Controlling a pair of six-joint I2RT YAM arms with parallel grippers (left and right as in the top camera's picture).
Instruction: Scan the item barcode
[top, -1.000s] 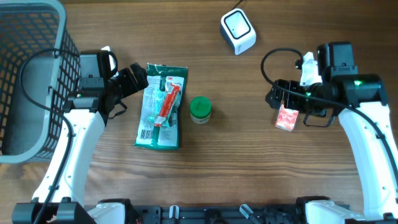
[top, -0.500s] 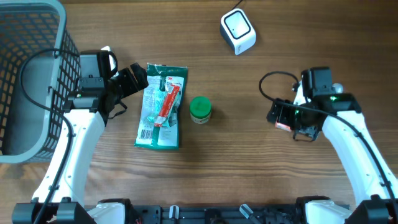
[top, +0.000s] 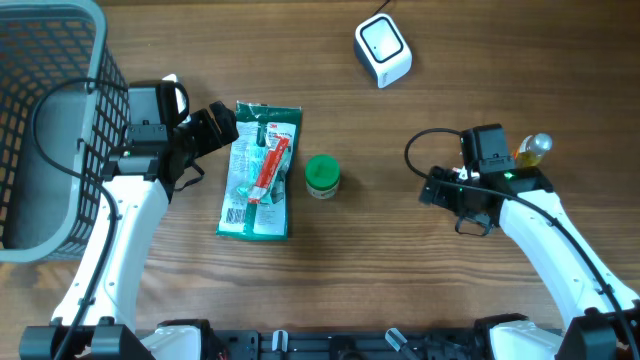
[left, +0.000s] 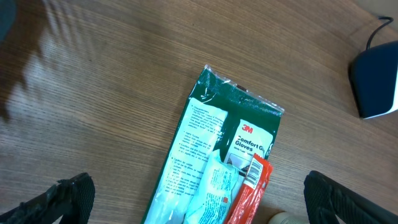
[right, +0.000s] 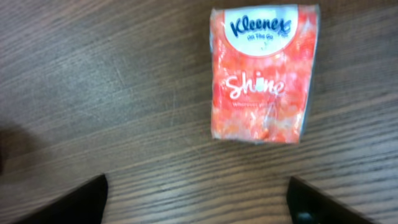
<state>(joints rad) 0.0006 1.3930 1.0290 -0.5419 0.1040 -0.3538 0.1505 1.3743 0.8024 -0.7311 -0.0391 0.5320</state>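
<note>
Overhead, the left fingers (top: 218, 122) sit by the upper-left corner of the green glove pack (top: 259, 172), left of centre; the right fingers (top: 438, 188) hang over the table (top: 380, 280) right of centre, below the white scanner (top: 383, 50). In the left wrist view, 2 fingers stand wide apart at the bottom corners, empty. In the right wrist view, 2 fingers stand equally wide and empty; the orange tissue pack (right: 264, 71) lies flat at upper right, untouched.

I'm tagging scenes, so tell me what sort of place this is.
Probably a mock shop checkout on a wooden table: a white scanner, a mesh basket, and packaged goods such as a gloves pack and a tissue pack.
</note>
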